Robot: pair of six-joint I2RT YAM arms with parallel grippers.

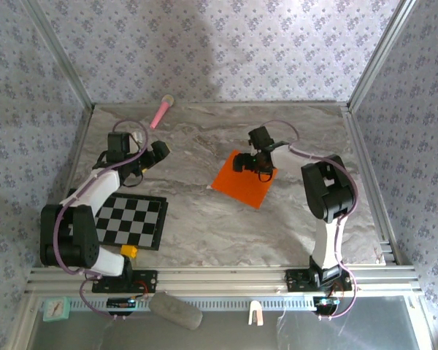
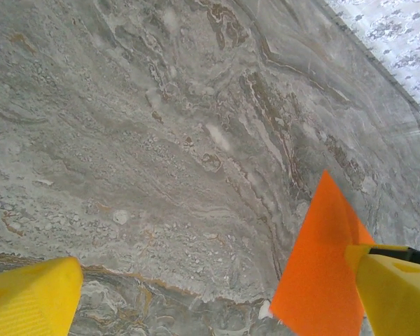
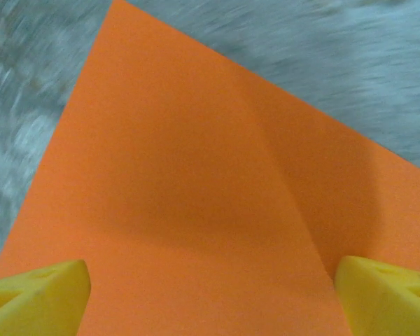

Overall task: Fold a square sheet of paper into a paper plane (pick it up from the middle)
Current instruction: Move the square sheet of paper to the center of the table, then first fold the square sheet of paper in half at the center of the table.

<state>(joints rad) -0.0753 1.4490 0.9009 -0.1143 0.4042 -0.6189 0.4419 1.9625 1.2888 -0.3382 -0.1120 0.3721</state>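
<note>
**Right pincer** (image 3: pixel 210 297): The two yellow fingers (image 3: pixel 35 294) are spread wide, one at each lower corner of the right wrist view. Nothing is pinched between them. The square sheet of paper (image 3: pixel 196 175) lies directly below, bright orange and flat. A faint straight line runs across it toward the right finger. Whether the fingertips touch the paper cannot be told. In the top view, this pincer sits over the far part of the sheet. The sheet lies corner-on, as a diamond, right of centre on the grey marbled surface (image 1: pixel 204 142).

**Left pincer** (image 2: pixel 210 301): The yellow fingers are spread to their widest and hold nothing. Bare surface lies below them. In the left wrist view, one pointed corner of the orange sheet shows at the lower right, partly behind the right-hand finger. In the top view, this pincer is over the far left of the surface, well apart from the sheet.

**Surroundings**: A black-and-white checkered mat (image 1: pixel 131 221) lies flat by the left arm, near the front edge. A pink stick (image 1: pixel 161 111) lies at the far edge, beyond the left pincer.
</note>
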